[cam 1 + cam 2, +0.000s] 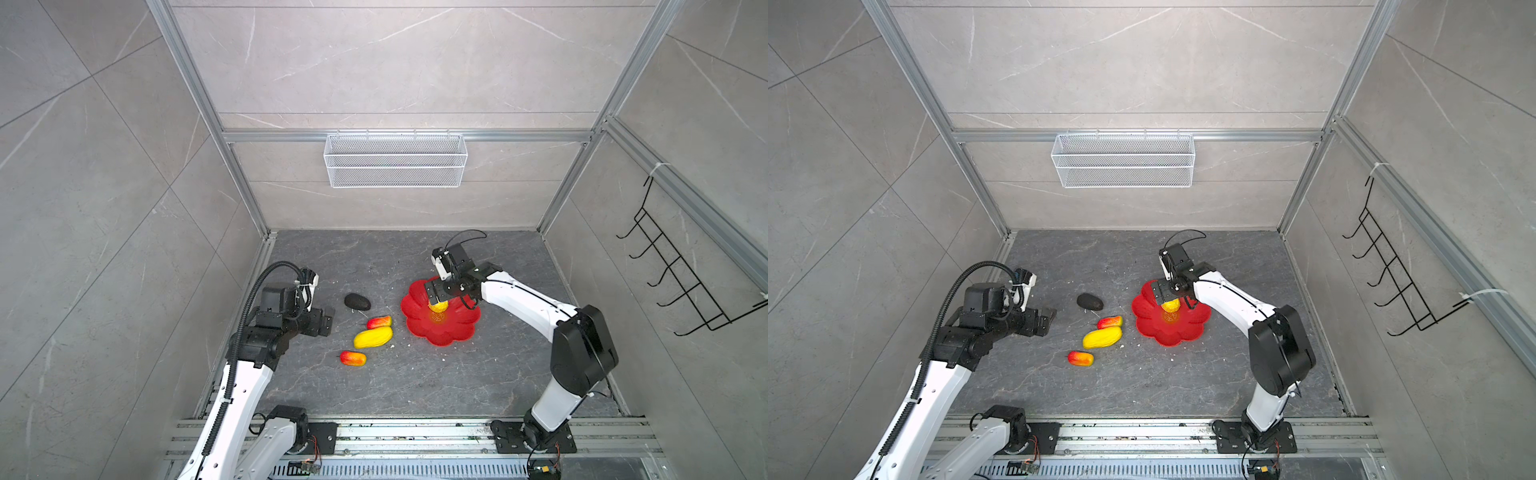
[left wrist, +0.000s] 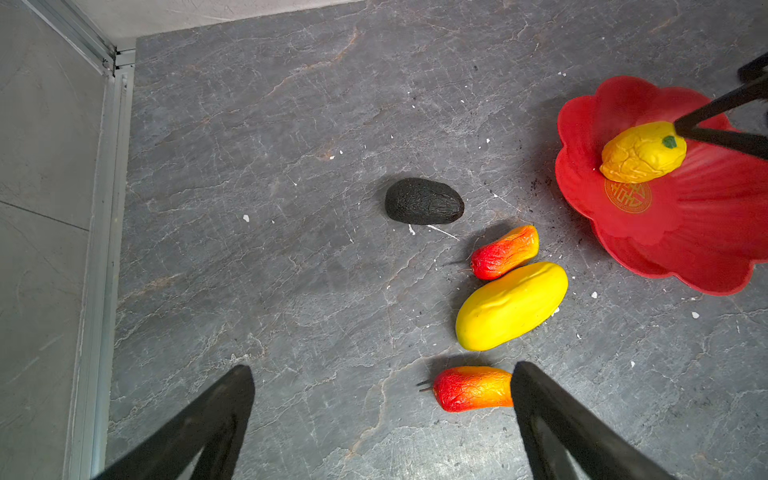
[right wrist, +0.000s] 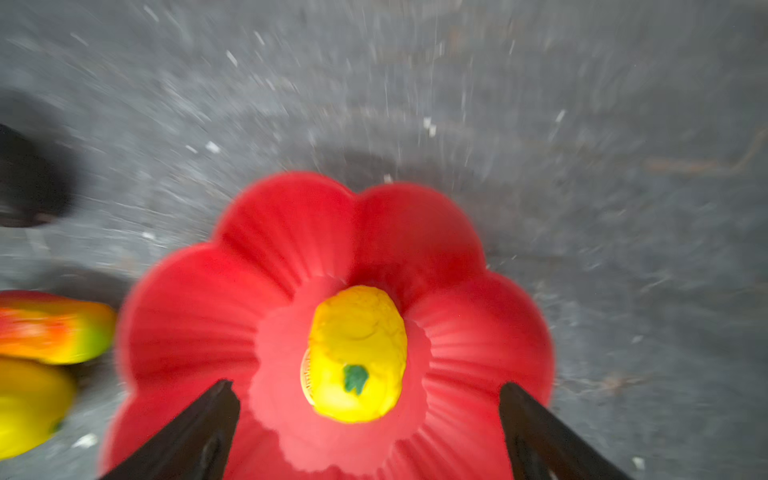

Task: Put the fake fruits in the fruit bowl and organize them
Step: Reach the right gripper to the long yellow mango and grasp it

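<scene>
The right fingers [image 3: 199, 432] stand spread wide and grip nothing. In the right wrist view the round yellow plastic fruit with a green stem spot [image 3: 357, 353] lies between them, touching neither. It rests inside the shallow glossy red bowl with the scalloped petal rim [image 3: 291, 232], at 12 o'clock of the gold centre emblem [image 1: 437, 318] in a top view. A near-central seat is judged to keep it from rolling out. On the dark stone worktop [image 1: 374, 395], four fruits remain outside. The rough black-grey oval [image 1: 357, 301] lies at the bowl's 10 o'clock. One red-to-yellow oblong [image 1: 379, 321] and the long yellow oblong [image 1: 373, 336] lie just beside each other at 9; contact cannot be told. A second red-to-yellow oblong [image 1: 353, 358] lies at 8. The left fingers [image 2: 199, 428], likewise apart and empty, hover at 9 o'clock of that group, nearest the second oblong. Judgement: one of five placed.
</scene>
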Action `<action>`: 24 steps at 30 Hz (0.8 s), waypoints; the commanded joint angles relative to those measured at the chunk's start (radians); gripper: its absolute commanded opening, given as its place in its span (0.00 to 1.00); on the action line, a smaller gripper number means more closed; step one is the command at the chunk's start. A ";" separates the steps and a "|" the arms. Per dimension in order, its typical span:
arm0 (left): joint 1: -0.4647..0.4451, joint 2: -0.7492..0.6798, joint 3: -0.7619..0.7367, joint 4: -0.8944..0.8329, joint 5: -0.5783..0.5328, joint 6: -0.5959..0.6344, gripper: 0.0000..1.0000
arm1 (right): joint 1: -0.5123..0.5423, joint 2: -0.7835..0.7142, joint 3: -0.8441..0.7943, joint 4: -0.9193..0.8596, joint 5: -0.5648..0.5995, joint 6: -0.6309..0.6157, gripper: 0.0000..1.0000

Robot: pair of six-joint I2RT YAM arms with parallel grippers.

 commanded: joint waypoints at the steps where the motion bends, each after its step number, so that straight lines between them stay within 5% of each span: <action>1: 0.006 -0.004 0.012 0.020 0.017 0.006 1.00 | 0.102 -0.058 0.061 -0.045 -0.033 -0.081 1.00; 11: 0.005 -0.004 0.013 0.022 0.020 0.006 1.00 | 0.370 0.150 0.133 0.029 -0.288 -0.274 1.00; 17: 0.006 -0.003 0.012 0.021 0.024 0.006 1.00 | 0.426 0.322 0.247 0.001 -0.301 -0.306 0.99; 24: 0.005 -0.003 0.013 0.020 0.023 0.006 1.00 | 0.430 0.376 0.262 0.003 -0.293 -0.284 0.79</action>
